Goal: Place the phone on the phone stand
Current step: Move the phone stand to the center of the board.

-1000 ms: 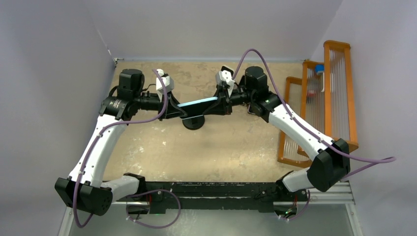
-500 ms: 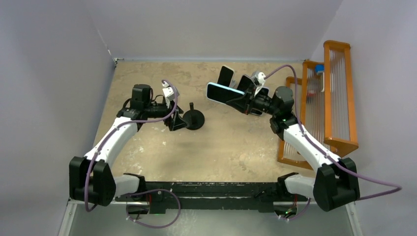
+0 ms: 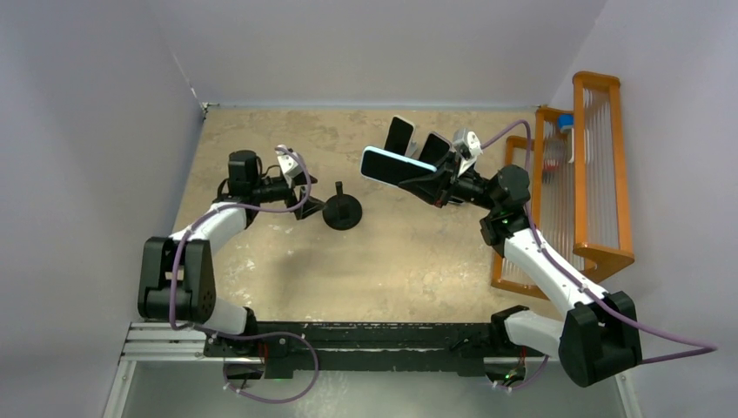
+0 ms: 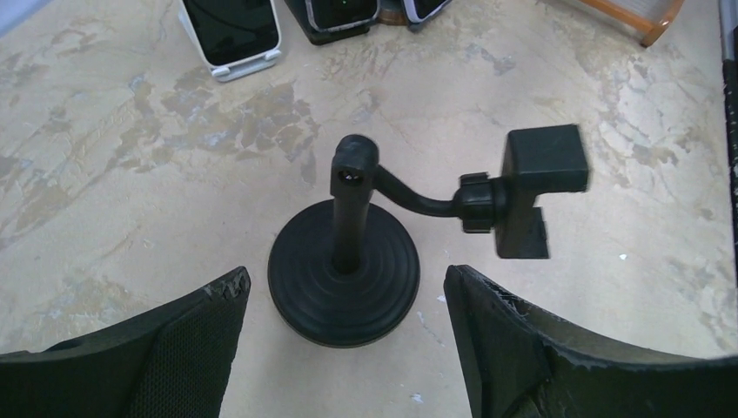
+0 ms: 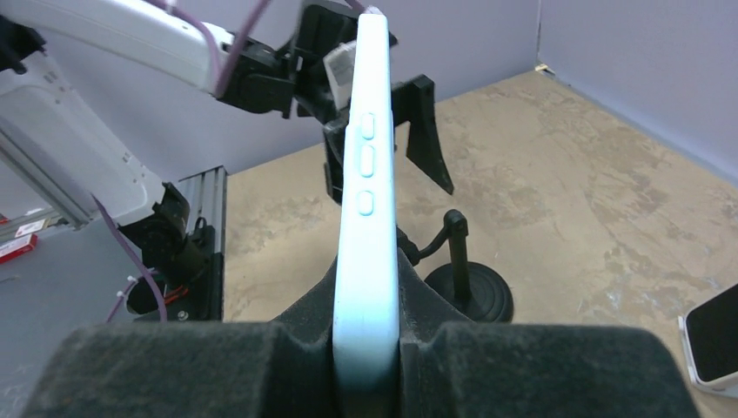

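My right gripper (image 3: pixel 431 181) is shut on the phone (image 3: pixel 398 165), a light-blue-cased handset held in the air to the right of the phone stand (image 3: pixel 342 211). In the right wrist view the phone (image 5: pixel 365 174) stands edge-on between the pads (image 5: pixel 435 322), with the stand (image 5: pixel 470 292) below and beyond it. The stand's round black base (image 4: pixel 344 279) carries an upright post and a bent arm ending in a clamp head (image 4: pixel 541 165), which holds nothing. My left gripper (image 4: pixel 345 277) is open, clear of the table, its fingers pointing towards the stand without touching it.
Three other phones (image 3: pixel 399 134) (image 3: pixel 433 146) lean on small stands at the back; in the left wrist view, a white-cased phone (image 4: pixel 231 30) shows at the top. An orange rack (image 3: pixel 600 165) lines the right wall. Purple cables hang from both arms.
A second ago both grippers were at the phone above the stand. My left gripper has let go, opened and dropped back leftward; my right gripper has carried the phone to the right.
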{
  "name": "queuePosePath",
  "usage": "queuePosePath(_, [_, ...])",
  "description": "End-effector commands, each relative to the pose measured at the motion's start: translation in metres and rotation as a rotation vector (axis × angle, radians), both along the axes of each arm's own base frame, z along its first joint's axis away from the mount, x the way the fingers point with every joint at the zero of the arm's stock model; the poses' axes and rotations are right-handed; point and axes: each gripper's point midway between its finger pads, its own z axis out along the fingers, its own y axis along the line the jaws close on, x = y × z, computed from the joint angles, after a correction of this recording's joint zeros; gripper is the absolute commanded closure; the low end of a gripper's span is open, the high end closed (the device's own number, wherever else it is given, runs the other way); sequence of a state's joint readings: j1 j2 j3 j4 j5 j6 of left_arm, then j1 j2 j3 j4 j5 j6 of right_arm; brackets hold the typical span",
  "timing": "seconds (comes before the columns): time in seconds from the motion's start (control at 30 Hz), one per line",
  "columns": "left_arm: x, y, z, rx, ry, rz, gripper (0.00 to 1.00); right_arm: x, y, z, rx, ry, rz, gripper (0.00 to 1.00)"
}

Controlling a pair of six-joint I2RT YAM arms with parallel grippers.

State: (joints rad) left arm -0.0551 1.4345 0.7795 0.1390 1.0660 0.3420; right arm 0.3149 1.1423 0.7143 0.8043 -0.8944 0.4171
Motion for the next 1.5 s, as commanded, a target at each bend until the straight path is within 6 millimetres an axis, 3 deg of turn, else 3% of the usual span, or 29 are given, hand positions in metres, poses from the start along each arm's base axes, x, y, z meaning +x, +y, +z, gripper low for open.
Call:
queuePosePath(0.0, [0.018, -0.015, -0.001, -0.020, -0.114, -0.079, 0.20, -0.015, -0.001, 0.037, 0.055, -0.145, 0.032, 1.00])
queuePosePath(0.23, [0.048, -0.029, -0.032, -0.057, -0.044, -0.148, 0.21, -0.007, 0.001, 0.031, 0.031, -0.118, 0.028, 1.00])
queuePosePath(0.37, [0.053, -0.048, -0.028, -0.081, -0.069, -0.197, 0.21, 0.001, 0.002, 0.023, 0.004, -0.099, 0.024, 1.00])
queuePosePath(0.57, [0.053, -0.057, -0.029, -0.139, -0.039, -0.254, 0.21, 0.009, 0.005, 0.017, 0.005, -0.098, 0.024, 1.00])
queuePosePath(0.8, [0.053, -0.066, -0.034, -0.176, 0.014, -0.317, 0.32, 0.015, 0.010, -0.002, 0.007, -0.064, 0.049, 1.00])
queuePosePath(1.03, [0.058, -0.070, -0.043, -0.189, 0.066, -0.360, 0.64, 0.014, 0.013, -0.007, -0.004, -0.067, 0.072, 1.00])
queuePosePath(1.07, [0.061, -0.072, -0.046, -0.193, 0.087, -0.372, 0.76, 0.014, 0.015, -0.008, -0.009, -0.072, 0.079, 1.00])
queuePosePath(1.1, [0.064, -0.073, -0.048, -0.193, 0.102, -0.381, 0.95, 0.015, 0.019, -0.010, -0.023, -0.076, 0.072, 1.00])
queuePosePath(1.13, [0.067, -0.075, -0.049, -0.191, 0.109, -0.389, 1.00, 0.022, 0.022, -0.015, -0.057, -0.114, 0.045, 1.00])
queuePosePath(1.27, [0.075, -0.085, -0.052, -0.185, 0.128, -0.426, 1.00, 0.033, 0.035, -0.040, -0.125, -0.194, 0.018, 1.00])
queuePosePath(1.47, [0.074, -0.092, -0.059, -0.180, 0.132, -0.450, 1.00, 0.041, 0.046, -0.049, -0.046, -0.278, 0.059, 1.00])
